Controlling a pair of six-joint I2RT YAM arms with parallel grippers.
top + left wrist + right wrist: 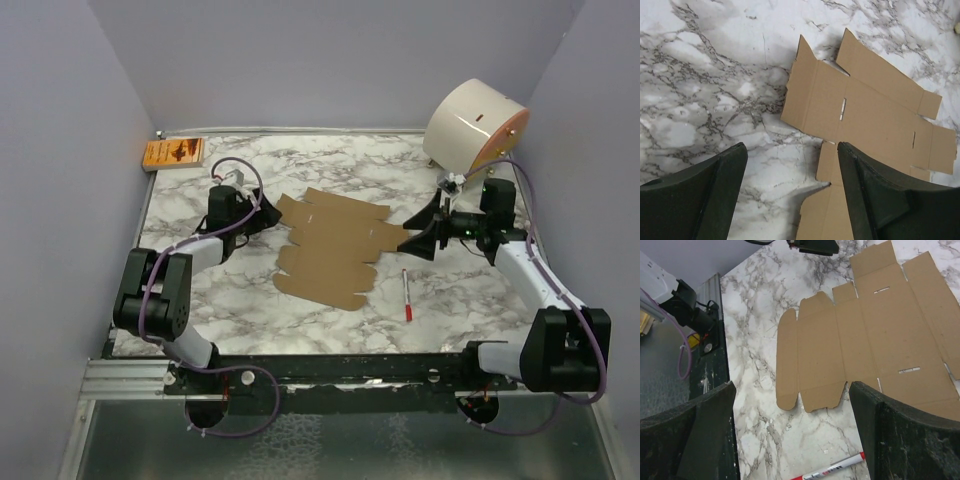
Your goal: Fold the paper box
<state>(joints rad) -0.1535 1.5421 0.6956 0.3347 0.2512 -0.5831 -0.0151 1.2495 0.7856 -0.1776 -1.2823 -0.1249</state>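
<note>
The paper box (330, 245) is a flat brown notched cardboard sheet lying unfolded on the marble table, mid-table. It also shows in the left wrist view (860, 110) and in the right wrist view (865, 335). My left gripper (268, 213) is open and empty, hovering at the sheet's left edge; in its wrist view the gripper (792, 170) has its right finger over the cardboard. My right gripper (418, 232) is open and empty at the sheet's right edge; in its wrist view the gripper (792, 415) spans bare marble below the flaps.
A red and white marker (407, 294) lies right of the sheet's near end; it also shows in the right wrist view (832, 470). A big white cylinder (473, 125) stands at the back right. An orange packet (173, 153) lies at the back left corner. Grey walls close three sides.
</note>
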